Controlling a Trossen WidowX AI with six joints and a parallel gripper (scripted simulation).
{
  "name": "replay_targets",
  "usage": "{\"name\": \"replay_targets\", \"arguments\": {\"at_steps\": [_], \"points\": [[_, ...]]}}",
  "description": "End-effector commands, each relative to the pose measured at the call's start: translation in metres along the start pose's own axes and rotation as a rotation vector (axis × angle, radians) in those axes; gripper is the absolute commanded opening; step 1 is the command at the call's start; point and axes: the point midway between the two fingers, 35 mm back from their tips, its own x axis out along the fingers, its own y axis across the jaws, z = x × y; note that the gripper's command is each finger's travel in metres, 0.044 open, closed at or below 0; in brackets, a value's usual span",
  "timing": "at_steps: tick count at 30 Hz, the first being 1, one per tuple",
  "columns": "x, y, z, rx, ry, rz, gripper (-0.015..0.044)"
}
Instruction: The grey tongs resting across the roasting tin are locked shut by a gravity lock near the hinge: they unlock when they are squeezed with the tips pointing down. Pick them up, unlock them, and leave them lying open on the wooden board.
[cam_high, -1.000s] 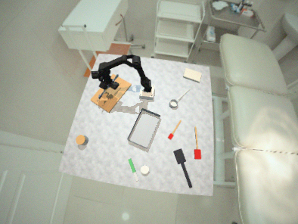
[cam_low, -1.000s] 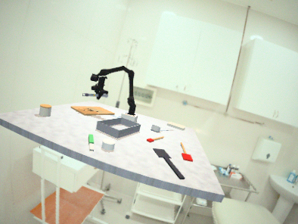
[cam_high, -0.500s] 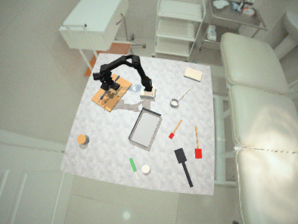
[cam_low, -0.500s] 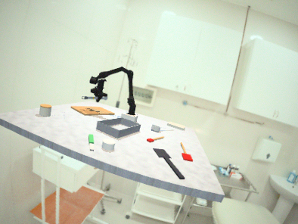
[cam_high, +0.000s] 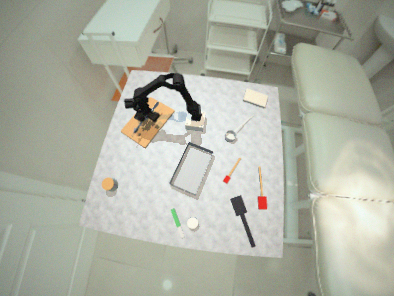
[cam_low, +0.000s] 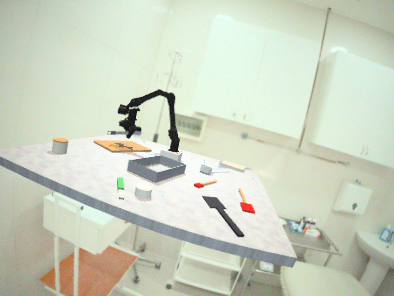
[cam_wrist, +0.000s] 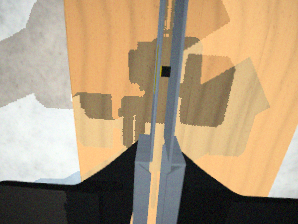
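Observation:
The grey tongs (cam_high: 156, 106) (cam_low: 116, 133) (cam_wrist: 173, 100) are held roughly level above the wooden board (cam_high: 165, 112) (cam_low: 140, 149) (cam_wrist: 95, 40). My gripper (cam_high: 146, 118) (cam_low: 130, 135) (cam_wrist: 153, 146) is shut on them, one finger on each side. In the wrist view the two arms of the tongs run close together, almost parallel, with a narrow gap. A small black piece (cam_wrist: 166, 71) sits between them. The far end of the tongs is cut off at the top of that view. Whether the lock is engaged cannot be told. The roasting tin (cam_high: 192, 170) (cam_low: 142, 171) stands apart, with nothing across it.
An orange-topped pot (cam_high: 109, 184) (cam_low: 60, 146) stands beyond the board. A small pan (cam_high: 230, 136) (cam_low: 205, 169) and a pale block (cam_high: 255, 98) lie on the arm base's other side. A white pot (cam_high: 192, 223), a green-handled tool (cam_high: 175, 217), a black spatula (cam_high: 239, 206) and two red-headed tools lie around the tin.

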Motion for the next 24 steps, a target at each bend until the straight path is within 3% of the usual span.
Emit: {"name": "replay_targets", "arguments": {"at_steps": [1, 20, 24], "points": [[0.004, -0.001, 0.0, 0.004, -0.002, -0.01, -0.015], [0.029, 0.001, -0.002, 0.004, -0.002, -0.009, -0.015], [0.03, 0.003, -0.002, 0.001, 0.002, 0.002, -0.0045]]}}
